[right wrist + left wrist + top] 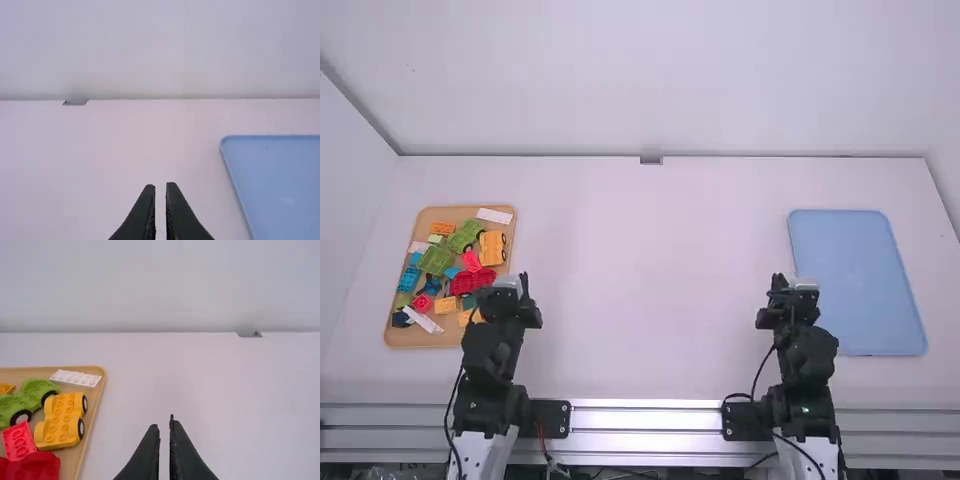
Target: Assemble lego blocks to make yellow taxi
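Observation:
My left gripper [510,284] is by the right edge of the brick tray, near its lower corner. In the left wrist view the left gripper [164,421] is shut and holds nothing. A yellow wheeled car base [493,248] lies in the tray; the left wrist view shows this yellow base [61,421] beside a green wheeled base [26,401]. A white plate [494,215] rests at the tray's far edge. My right gripper [792,284] is left of the blue tray; in the right wrist view the right gripper [160,184] is shut on nothing.
The tan tray [507,204] at the left also holds red, orange, blue and green bricks. An unloaded blue tray [858,280] lies at the right. Bare white table [650,280] stretches between the arms, with a wall behind.

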You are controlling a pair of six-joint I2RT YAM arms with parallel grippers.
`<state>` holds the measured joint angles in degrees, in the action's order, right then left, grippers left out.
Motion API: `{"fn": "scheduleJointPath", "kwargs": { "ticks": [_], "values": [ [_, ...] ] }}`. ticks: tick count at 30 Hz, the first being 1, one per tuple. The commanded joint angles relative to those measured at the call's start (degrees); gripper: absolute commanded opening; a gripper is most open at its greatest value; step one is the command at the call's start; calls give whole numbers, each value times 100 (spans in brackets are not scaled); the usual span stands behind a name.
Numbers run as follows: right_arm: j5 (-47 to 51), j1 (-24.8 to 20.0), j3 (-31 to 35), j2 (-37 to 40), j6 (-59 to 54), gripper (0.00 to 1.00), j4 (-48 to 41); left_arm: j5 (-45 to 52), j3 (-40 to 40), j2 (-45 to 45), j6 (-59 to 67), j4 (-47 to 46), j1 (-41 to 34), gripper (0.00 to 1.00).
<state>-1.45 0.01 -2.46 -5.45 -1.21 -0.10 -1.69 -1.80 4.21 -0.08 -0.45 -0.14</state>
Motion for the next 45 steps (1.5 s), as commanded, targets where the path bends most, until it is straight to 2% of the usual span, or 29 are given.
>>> {"fn": "scheduleJointPath", "kwargs": {
  "ticks": [1,9,19,25,30,34,40,45],
  "values": [
    [-114,63,-456,-250,-97,10,51,-212,-345,186,-3,6,-19,10],
    [-384,192,-1184,-1173,-316,21,121,-749,-858,832,-283,-120,-41,21],
    [-917,476,-2490,-2838,-757,40,219,-1342,-1805,1897,-323,-429,-82,40],
    [-1190,697,-3206,-3837,-988,51,333,-1711,-2630,2488,-487,-1164,-103,51],
    [-1476,910,-3921,-4756,-1219,61,350,-2089,-3676,3226,-589,-1984,-72,61],
    [-1644,994,-4414,-5377,-1375,69,387,-1705,-4386,3776,-473,-2514,234,69],
    [-1927,1146,-5147,-6312,-1562,80,426,-725,-5296,4805,-244,-3035,1158,80],
    [-2136,1300,-5638,-6939,-1770,87,388,-533,-6046,5714,-307,-3551,1670,87]
  ]
}}
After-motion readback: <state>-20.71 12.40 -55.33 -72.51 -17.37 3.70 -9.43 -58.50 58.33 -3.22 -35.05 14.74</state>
